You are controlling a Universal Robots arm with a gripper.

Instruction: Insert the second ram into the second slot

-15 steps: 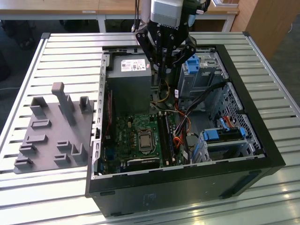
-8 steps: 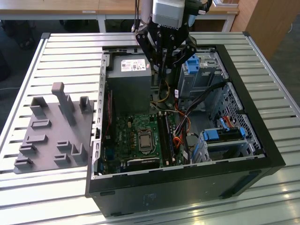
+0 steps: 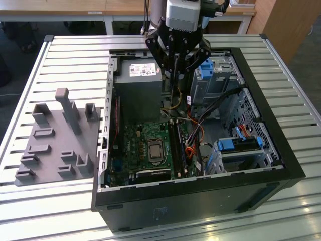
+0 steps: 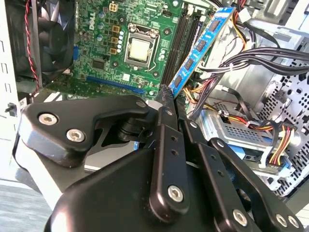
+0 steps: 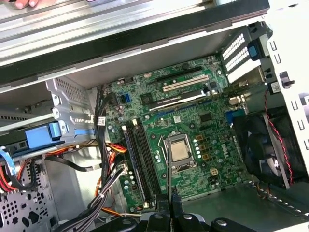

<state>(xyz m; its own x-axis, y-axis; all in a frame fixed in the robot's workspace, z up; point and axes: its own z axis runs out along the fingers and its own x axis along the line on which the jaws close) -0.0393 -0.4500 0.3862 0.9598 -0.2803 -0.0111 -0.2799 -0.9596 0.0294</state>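
My gripper (image 3: 175, 70) hangs over the open computer case (image 3: 281, 150), above the cables beside the power supply. It is shut on the second ram (image 4: 198, 48), a long blue stick with dark chips that juts out from the fingertips (image 4: 164, 96). In the exterior view the ram (image 3: 176, 83) appears edge-on as a thin dark blade pointing down. The long black memory slots (image 5: 140, 159) lie side by side next to the processor socket (image 5: 179, 151) on the green motherboard. The ram is held in the air, well clear of the slots (image 3: 175, 145).
A grey power supply (image 3: 138, 85) fills the case's back corner, with a fan (image 4: 48, 43) beside the board. Bundled cables (image 3: 195, 135) and blue-tabbed drive cages (image 3: 241, 145) crowd the exterior view's right. A grey fixture plate (image 3: 55, 140) with posts lies on the slatted table.
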